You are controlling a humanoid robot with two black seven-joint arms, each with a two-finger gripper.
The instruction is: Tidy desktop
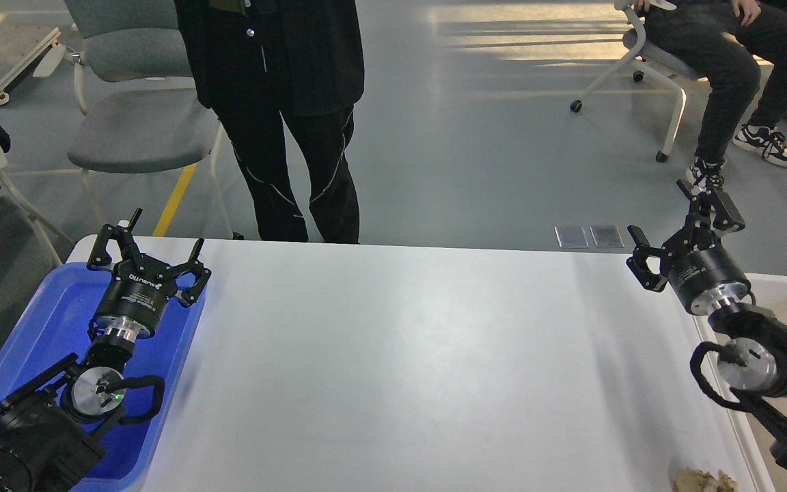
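The desktop (407,355) is a wide white tabletop with rounded corners. A crumpled beige scrap (703,480) lies on it at the front right edge. My left gripper (149,239) is open and empty above the far end of the blue tray (31,328) at the left. My right gripper (677,225) is open and empty, raised over the desktop's far right corner beside the off-white bin (786,290).
A person in black (277,116) stands at the table's far edge. A grey chair (130,116) stands behind the left corner. A seated person (721,75) is far right. Two metal floor plates (588,236) lie beyond the table.
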